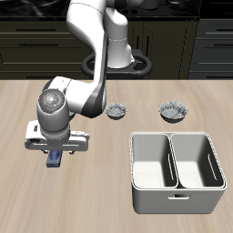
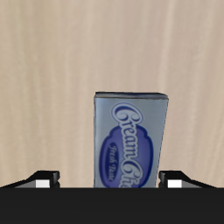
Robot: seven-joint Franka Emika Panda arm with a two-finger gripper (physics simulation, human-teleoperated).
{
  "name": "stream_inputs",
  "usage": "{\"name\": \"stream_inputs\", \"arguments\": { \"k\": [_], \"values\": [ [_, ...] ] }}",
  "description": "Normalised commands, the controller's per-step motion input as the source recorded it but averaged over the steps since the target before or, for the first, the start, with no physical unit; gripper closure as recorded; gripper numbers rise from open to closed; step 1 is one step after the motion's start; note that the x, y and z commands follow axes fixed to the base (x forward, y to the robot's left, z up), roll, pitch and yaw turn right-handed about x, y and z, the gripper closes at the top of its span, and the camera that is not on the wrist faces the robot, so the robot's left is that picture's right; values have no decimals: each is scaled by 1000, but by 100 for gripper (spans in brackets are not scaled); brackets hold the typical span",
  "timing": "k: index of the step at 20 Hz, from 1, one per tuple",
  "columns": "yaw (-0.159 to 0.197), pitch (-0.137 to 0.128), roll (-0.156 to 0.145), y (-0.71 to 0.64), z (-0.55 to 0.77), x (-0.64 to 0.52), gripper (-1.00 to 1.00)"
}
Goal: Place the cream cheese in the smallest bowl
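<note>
The cream cheese [image 2: 129, 140] is a pale blue-grey flat box with a darker blue label, lying on the wooden table. In the exterior view it shows as a blue patch [image 1: 56, 160] under the hand. My gripper [image 1: 56, 157] is low over it and open, with one finger on each side of the box and a gap to it [image 2: 109, 179]. Two speckled bowls with pale insides stand farther back: a smaller one [image 1: 116, 111] and a wider one [image 1: 171, 111]. A third bowl shows only in part behind the gripper, so I cannot tell whether the smaller one is the smallest bowl.
A white two-compartment bin [image 1: 176, 171] stands near the table's front edge, beside the gripper's spot. The robot's arm [image 1: 91, 55] rises from the back of the table. Dark cabinets lie behind the table.
</note>
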Motion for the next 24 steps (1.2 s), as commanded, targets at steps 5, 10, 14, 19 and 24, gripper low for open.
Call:
{"name": "stream_inputs", "arguments": {
  "k": [5,10,14,19,24],
  "values": [
    [-17,-8,-2,-11,51,-52,100],
    [-14,-22,-12,-73,143,-20,100],
    [-6,-31,-2,4,215,-19,100],
    [6,-61,-23,83,415,-90,100],
    [15,-50,-20,88,337,-108,100]
  ]
}}
